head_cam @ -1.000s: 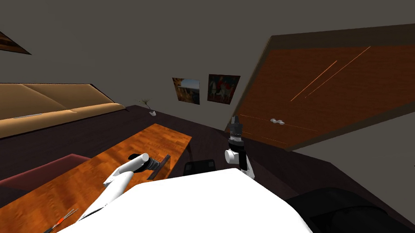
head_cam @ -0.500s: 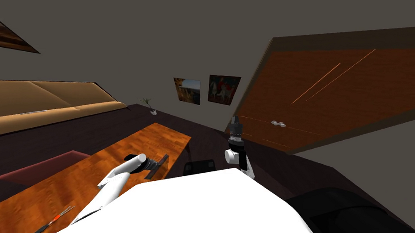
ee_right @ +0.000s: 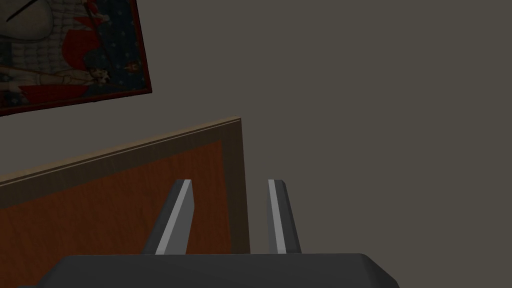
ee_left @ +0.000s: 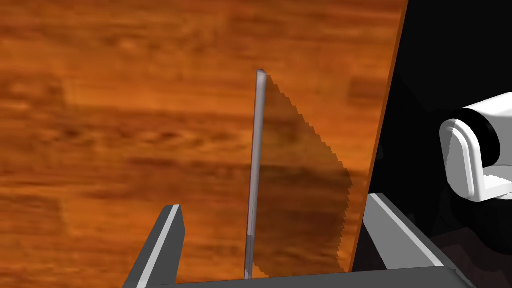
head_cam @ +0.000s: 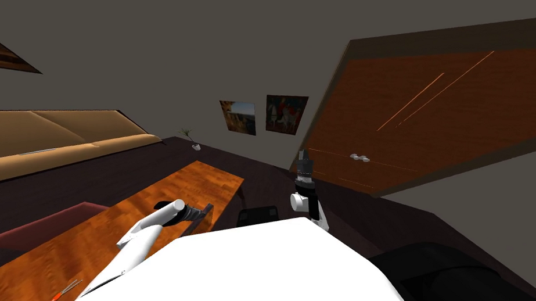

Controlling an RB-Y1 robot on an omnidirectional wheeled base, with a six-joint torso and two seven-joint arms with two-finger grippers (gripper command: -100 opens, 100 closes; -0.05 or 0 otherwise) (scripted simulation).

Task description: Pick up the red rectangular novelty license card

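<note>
Over the wooden table (ee_left: 100, 125), the left gripper (ee_left: 272, 202) sits at the edge, fingers wide apart. The thin grey card (ee_left: 256, 150) stands edge-on between them, touching neither. One finger hangs past the edge over the dark floor (ee_left: 425, 60). The right gripper (ee_right: 230, 182) is raised well clear, fingers apart.

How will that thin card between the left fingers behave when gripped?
The card shows edge-on, straight and very thin: probably stiff and light. The left gripper is open wide around it, so closing may tip it or let it slip.
</note>
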